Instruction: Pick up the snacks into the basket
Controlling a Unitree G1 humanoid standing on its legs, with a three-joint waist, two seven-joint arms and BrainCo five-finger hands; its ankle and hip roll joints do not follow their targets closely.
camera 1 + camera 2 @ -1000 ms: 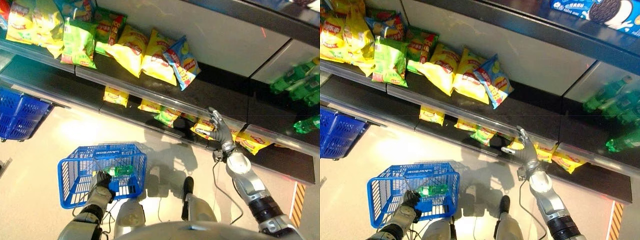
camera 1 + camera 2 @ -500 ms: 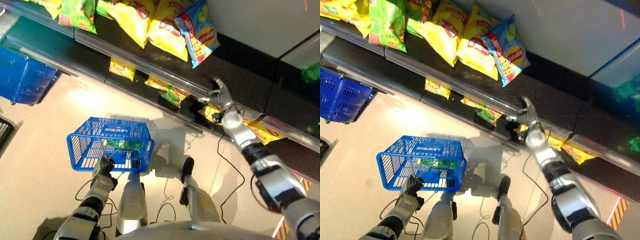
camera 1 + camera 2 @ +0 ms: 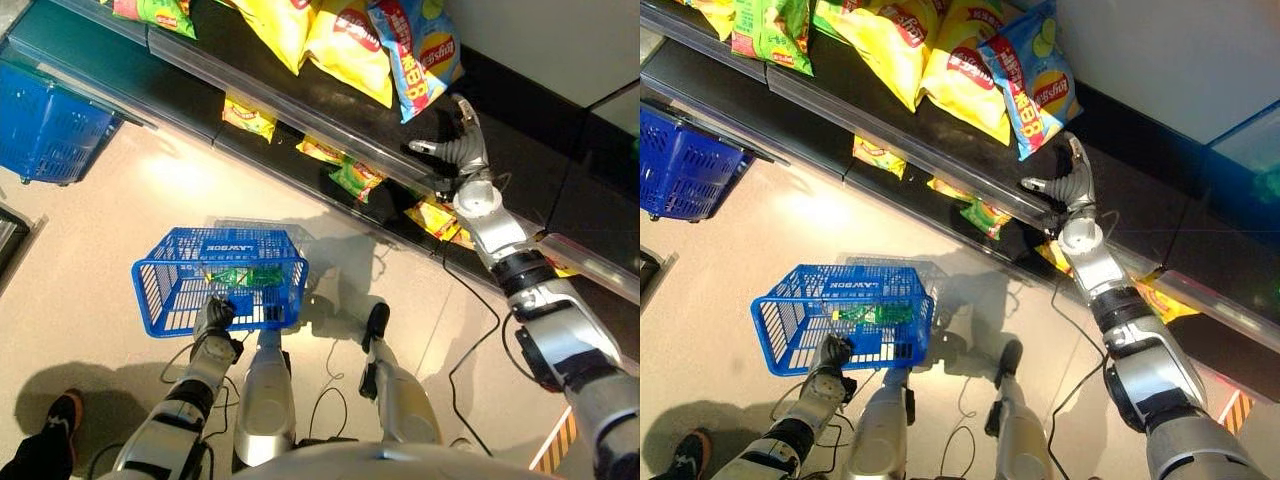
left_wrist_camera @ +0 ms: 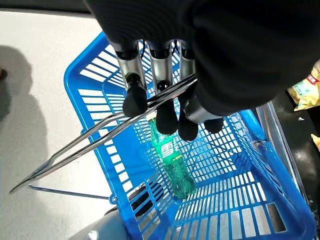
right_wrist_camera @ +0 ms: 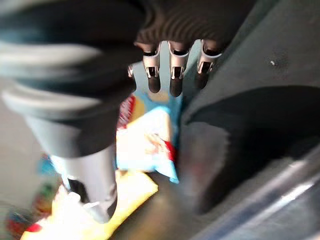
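- While its fingers [image 3: 1076, 160] stay straight and spread with the thumb held apart, the right hand [image 3: 1070, 190] holds nothing above the upper shelf [image 3: 970, 140], reaching toward the snacks.
- The blue snack bag [image 3: 1032, 85] lies just beside those fingertips, toward the robot's left and farther back on the shelf; its long axis runs slantwise from the shelf's back toward its front lip, a lower corner nearest the hand.
- The right hand is by far the nearer one; judged from here, the next move is a short reach leftward over the bag's lower end.
- The bag looks glossy, puffed and crinkly, likely to yield under a pinch; yellow snack bags [image 3: 965, 65] overlap it on the far side from the hand.
- Well below the shelf, the left hand [image 3: 213, 318] curls its fingers around the thin metal handle [image 4: 110, 127] of the blue basket [image 3: 160, 295].
- The basket is rigid plastic lattice; a green bottle [image 4: 172, 160] lies flat on its floor.
- A person's shoe [image 3: 60, 412] stands on the floor to the left of the left arm.
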